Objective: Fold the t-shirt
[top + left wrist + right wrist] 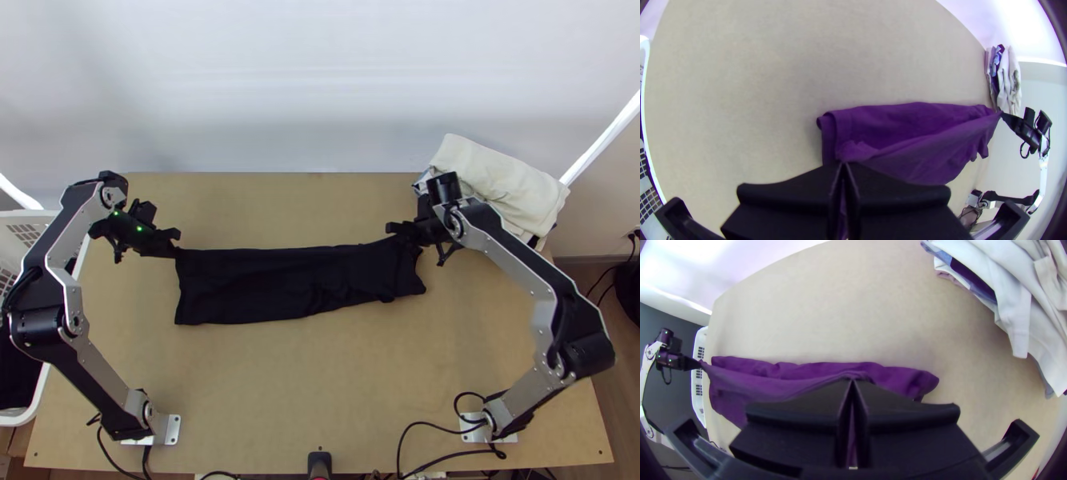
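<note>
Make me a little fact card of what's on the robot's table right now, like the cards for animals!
t-shirt: dark, lying in a long folded strip
left end effector: closed on its far left corner
right end effector: closed on its far edge, near the right end
table: light wood
clothes pile: far right corner
basket: white, at the left side

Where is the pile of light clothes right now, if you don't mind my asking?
In the top view, the pile sits at the far right corner of the table, just beyond the right gripper.
</note>
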Controlling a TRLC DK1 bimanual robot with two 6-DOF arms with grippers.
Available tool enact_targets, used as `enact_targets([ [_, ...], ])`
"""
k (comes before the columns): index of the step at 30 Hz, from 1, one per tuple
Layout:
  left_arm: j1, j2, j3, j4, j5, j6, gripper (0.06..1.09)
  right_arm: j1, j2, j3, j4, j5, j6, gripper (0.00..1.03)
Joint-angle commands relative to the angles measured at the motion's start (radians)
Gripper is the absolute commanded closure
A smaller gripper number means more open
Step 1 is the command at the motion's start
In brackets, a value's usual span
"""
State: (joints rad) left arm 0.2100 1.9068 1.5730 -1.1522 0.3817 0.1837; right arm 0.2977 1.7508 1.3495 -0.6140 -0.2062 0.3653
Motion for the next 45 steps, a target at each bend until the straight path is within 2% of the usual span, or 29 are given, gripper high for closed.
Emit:
enact_targets([
  [1,0.008,0.034,0.021,0.016,0.005,-0.029,1.05,-0.008,0.049,0.028,0.03,0.031,0.009,1.0],
  [3,0.008,0.041,0.018,0.017,0.006,-0.036,1.0,-0.005,0.059,0.028,0.042,0.036,0.012,1.0],
  [4,0.008,0.043,0.015,0.017,0.006,-0.044,0.87,-0.003,0.059,0.027,0.045,0.037,0.014,1.0],
  [5,0.006,0.044,0.012,0.017,0.006,-0.047,0.63,-0.002,0.059,0.023,0.056,0.045,0.018,1.0],
  [6,0.005,0.041,0.002,0.014,0.006,-0.047,0.28,0.0,0.056,0.022,0.066,0.053,0.021,0.99],
  [7,0.003,0.038,-0.007,0.019,0.008,-0.047,0.08,0.0,0.05,0.02,0.071,0.065,0.021,0.87],
  [9,0.012,0.034,-0.011,0.025,0.039,-0.049,0.1,0.004,0.03,0.014,0.079,0.106,0.021,0.33],
  [10,0.02,0.028,-0.016,0.031,0.048,-0.05,0.1,0.006,0.013,0.01,0.08,0.111,0.021,0.09],
  [11,0.029,0.023,-0.019,0.045,0.048,-0.059,0.1,0.006,-0.008,0.005,0.088,0.117,0.023,0.03],
  [15,0.08,-0.02,-0.042,0.043,0.079,-0.038,0.1,0.004,-0.128,-0.013,0.097,0.117,0.034,0.03],
  [18,0.106,-0.068,-0.114,0.043,0.083,0.045,0.1,0.006,-0.218,-0.018,0.094,0.108,0.067,0.03],
  [22,0.134,-0.112,-0.223,0.046,0.105,0.138,0.1,0.011,-0.3,-0.007,0.049,0.042,0.104,0.03],
  [25,0.14,-0.127,-0.294,0.057,0.111,0.169,0.1,0.014,-0.33,0.005,0.026,-0.004,0.142,0.04],
  [30,0.14,-0.127,-0.392,0.123,0.132,0.172,0.1,0.008,-0.344,0.016,0.022,-0.068,0.201,0.04],
  [37,0.101,-0.104,-0.426,0.166,0.184,0.146,0.1,0.012,-0.343,0.039,0.023,-0.076,0.227,0.04],
  [45,-0.024,-0.089,-0.427,0.258,0.232,0.011,0.1,0.026,-0.332,0.069,0.023,-0.076,0.241,0.04],
])
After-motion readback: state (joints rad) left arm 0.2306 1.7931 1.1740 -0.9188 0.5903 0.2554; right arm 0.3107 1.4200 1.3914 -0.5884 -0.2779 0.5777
